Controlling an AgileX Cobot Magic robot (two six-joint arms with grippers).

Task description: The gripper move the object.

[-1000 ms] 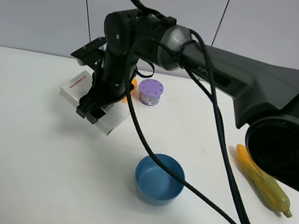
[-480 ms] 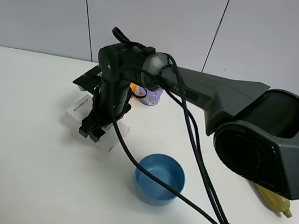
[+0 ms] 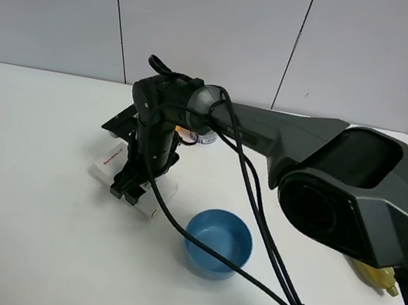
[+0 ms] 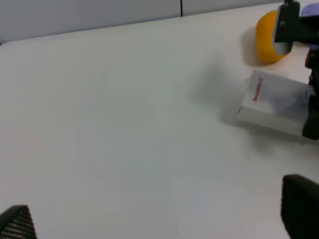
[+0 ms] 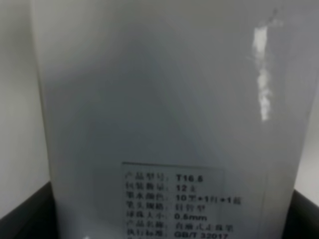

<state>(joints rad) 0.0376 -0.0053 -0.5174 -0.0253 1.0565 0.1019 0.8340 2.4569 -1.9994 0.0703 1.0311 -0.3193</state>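
Observation:
The object, a flat white carton [image 3: 106, 164] with red lettering along one edge, lies low on the white table [image 3: 18, 231], left of the middle. My right gripper [image 3: 126, 189] reaches across from the right and is shut on the carton from above. In the right wrist view the carton [image 5: 169, 99] fills the picture, with black fingers [image 5: 22, 211] at its sides. The carton also shows in the left wrist view [image 4: 276, 102]. My left gripper [image 4: 159, 219] is open and empty over bare table, well apart from the carton.
A blue bowl [image 3: 218, 242] stands just right of the carton, towards the front. A purple round container [image 3: 208, 138] and an orange thing [image 4: 269, 37] sit behind the arm. A yellow item [image 3: 378, 280] lies at the far right. Black cables [image 3: 253, 231] hang over the bowl.
The right gripper has carried the carton down and a little towards the front, from above the table to table level. The arm now hides most of the purple container.

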